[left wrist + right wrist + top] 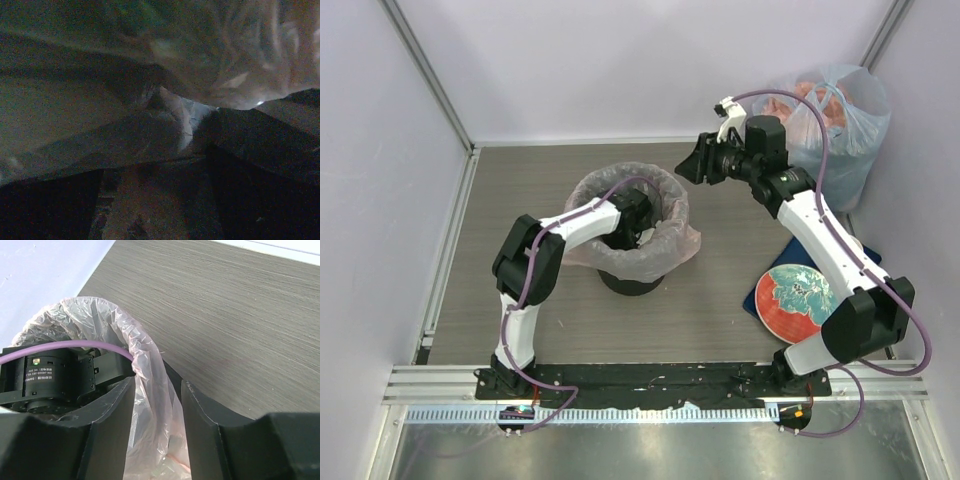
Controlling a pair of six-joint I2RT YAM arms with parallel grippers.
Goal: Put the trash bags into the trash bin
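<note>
The black trash bin (628, 283) stands mid-table. The pale pink trash bag (672, 243) lines it, its edge folded out over the rim. My left gripper (640, 226) reaches down inside the bin. The left wrist view is dark: crinkled bag film (165, 60) fills it, and two dark fingers (260, 195) stand wide apart with film between them. My right gripper (692, 163) hovers open and empty above the table, back right of the bin. In the right wrist view its fingers (107, 432) frame the bag's rim (150, 385) below, not touching it.
A bulging clear-bluish bag (835, 115) with pink contents sits in the back right corner. A round red and teal plate (798, 300) lies on a blue sheet at the right. White walls enclose the wooden table (720, 320) on three sides.
</note>
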